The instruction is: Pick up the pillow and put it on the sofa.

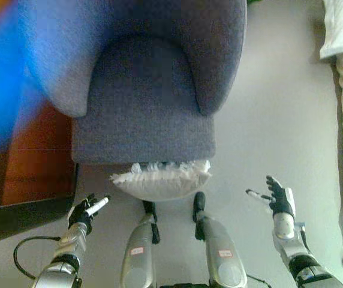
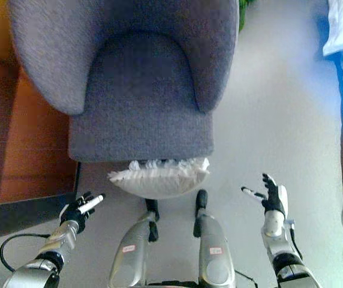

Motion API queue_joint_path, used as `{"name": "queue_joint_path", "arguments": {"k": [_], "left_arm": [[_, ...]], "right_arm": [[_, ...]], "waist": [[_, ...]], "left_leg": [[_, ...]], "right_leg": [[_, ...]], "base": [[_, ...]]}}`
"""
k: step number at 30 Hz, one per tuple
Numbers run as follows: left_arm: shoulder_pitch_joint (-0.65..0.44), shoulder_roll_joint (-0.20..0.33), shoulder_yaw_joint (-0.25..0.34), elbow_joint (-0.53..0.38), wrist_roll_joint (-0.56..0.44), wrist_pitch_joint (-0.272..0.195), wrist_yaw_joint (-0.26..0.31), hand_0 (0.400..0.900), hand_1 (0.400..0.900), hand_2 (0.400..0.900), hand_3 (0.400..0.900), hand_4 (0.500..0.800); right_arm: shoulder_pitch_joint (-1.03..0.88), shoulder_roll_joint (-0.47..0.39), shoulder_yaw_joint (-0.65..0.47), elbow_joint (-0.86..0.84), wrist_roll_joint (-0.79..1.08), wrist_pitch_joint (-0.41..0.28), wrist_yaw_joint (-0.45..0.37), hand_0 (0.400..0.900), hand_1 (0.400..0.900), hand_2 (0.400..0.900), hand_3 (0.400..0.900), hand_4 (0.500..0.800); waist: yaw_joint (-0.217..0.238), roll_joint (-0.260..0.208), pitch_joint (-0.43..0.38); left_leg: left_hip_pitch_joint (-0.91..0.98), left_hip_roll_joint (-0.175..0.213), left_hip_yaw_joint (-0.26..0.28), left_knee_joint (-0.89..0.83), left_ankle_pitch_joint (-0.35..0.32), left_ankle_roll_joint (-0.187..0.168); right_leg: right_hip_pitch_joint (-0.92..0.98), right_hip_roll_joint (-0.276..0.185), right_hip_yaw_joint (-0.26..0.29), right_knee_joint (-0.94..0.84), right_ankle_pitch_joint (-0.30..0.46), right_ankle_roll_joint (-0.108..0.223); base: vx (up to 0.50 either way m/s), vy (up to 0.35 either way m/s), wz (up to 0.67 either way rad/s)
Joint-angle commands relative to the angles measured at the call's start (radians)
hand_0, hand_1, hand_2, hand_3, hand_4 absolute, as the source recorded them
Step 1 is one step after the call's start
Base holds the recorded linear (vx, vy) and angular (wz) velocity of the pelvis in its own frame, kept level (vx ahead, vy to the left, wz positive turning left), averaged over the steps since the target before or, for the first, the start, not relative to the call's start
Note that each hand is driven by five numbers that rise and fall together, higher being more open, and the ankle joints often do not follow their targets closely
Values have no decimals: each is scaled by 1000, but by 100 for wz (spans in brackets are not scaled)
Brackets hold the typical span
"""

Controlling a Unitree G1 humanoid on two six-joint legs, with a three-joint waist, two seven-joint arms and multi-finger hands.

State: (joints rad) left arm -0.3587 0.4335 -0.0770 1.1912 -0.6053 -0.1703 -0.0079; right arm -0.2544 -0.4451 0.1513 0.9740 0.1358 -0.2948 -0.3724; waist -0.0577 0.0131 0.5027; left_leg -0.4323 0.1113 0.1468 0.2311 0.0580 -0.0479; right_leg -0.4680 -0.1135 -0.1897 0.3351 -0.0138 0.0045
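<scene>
Both the left hand [image 1: 85,211] and right hand [image 1: 277,198] hover released beside the pillow [image 1: 161,180] lying on the floor [image 1: 267,120] against the sofa [image 1: 144,102].

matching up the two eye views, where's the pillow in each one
Left eye view: the pillow lies low and centre on the floor, against the sofa's front edge.
Right eye view: the pillow holds the same place, slightly further left.
Shared landmark: the grey sofa directly above it.

White pillow [image 1: 161,180] lies on floor [image 1: 267,120] against grey sofa [image 1: 144,102].
</scene>
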Motion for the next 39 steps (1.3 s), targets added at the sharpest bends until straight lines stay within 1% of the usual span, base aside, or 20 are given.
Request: {"name": "queue_joint_path", "arguments": {"k": [1,3,5,7,13,15,20,24,25,26,27,28,34,39], "left_arm": [[5,44,-17,-30,-42,-35,31,900,900,900,900,800],[-26,47,-30,-55,-69,-38,48,900,900,900,900,800],[-52,46,-39,-70,-73,-44,65,900,900,900,900,800],[-78,46,-49,-97,-94,-48,84,900,900,900,900,800],[-121,55,-62,-144,-90,-54,99,900,900,900,900,800],[-143,61,-66,-146,-109,-55,109,900,900,900,900,800],[-210,75,-56,-114,-167,-58,102,900,900,900,900,800],[-237,69,-63,-115,-175,-62,89,900,900,900,900,800],[-242,66,-65,-118,-174,-55,84,900,900,900,900,800],[-246,65,-71,-121,-176,-47,77,771,771,771,771,722],[-249,64,-74,-120,-175,-45,72,573,573,573,573,604],[-252,61,-78,-121,-171,-39,62,400,400,400,400,500],[-255,66,-91,-120,-156,-24,61,400,400,400,400,500],[-263,77,-90,-102,-162,-20,47,400,400,400,400,500]], "right_arm": [[22,-84,11,-120,52,-26,-80,900,900,900,900,800],[5,-90,27,-161,49,-6,-95,900,900,900,900,800],[3,-91,35,-190,38,-2,-105,900,900,900,900,800],[4,-93,43,-237,41,21,-116,900,900,900,900,800],[43,-95,45,-300,38,31,-125,900,900,900,900,800],[57,-95,46,-319,35,32,-125,900,900,900,900,800],[69,-88,53,-317,37,15,-105,900,900,900,900,800],[78,-77,60,-320,34,14,-100,900,900,900,900,800],[79,-73,62,-315,33,9,-98,900,900,900,900,800],[82,-69,64,-317,34,8,-100,900,900,900,900,800],[85,-65,66,-319,34,4,-100,900,900,900,900,800],[88,-60,68,-322,32,4,-101,900,900,900,900,800],[107,-47,73,-340,28,-1,-98,900,900,900,900,800],[107,-44,74,-335,27,-6,-92,900,900,900,900,800]], "waist": [[-26,-24,-7],[-30,-36,4],[-35,-47,8],[-39,-60,12],[-47,-94,17],[-53,-107,17],[-65,-138,17],[-68,-156,16],[-68,-161,16],[-68,-167,15],[-68,-172,16],[-68,-178,17],[-67,-205,17],[-68,-212,17]], "left_leg": [[-100,-22,-24,166,-103,-5],[-150,-23,-23,198,-110,-1],[-194,-24,-31,234,-120,1],[-235,-20,-39,266,-126,2],[-307,-11,-56,326,-141,9],[-330,-10,-64,345,-145,12],[-363,-6,-75,389,-161,18],[-373,-4,-81,411,-173,19],[-371,-2,-81,412,-176,20],[-371,-2,-81,414,-178,21],[-372,-2,-83,416,-180,20],[-369,-2,-85,416,-182,20],[-345,-1,-85,409,-189,18],[-324,-3,-82,399,-190,16]], "right_leg": [[-60,9,57,66,-57,44],[-112,8,63,102,-60,43],[-155,12,71,136,-65,40],[-195,15,75,166,-69,37],[-261,27,77,222,-71,33],[-281,33,79,235,-67,32],[-302,46,79,262,-64,32],[-303,52,79,269,-62,34],[-301,55,78,268,-61,36],[-298,57,76,265,-59,36],[-297,59,75,263,-57,37],[-293,63,75,261,-56,39],[-254,73,69,232,-55,45],[-229,76,66,215,-56,46]], "base": [[-40,13,-6],[-51,21,-9],[-38,4,-5],[-21,-24,-4],[-2,-48,-4],[7,-60,-8],[6,-43,-9],[2,-55,-5],[-3,-67,-2],[-7,-75,-2],[-8,-81,-1],[-1,-84,-1],[8,-63,-1],[2,-8,0]]}}
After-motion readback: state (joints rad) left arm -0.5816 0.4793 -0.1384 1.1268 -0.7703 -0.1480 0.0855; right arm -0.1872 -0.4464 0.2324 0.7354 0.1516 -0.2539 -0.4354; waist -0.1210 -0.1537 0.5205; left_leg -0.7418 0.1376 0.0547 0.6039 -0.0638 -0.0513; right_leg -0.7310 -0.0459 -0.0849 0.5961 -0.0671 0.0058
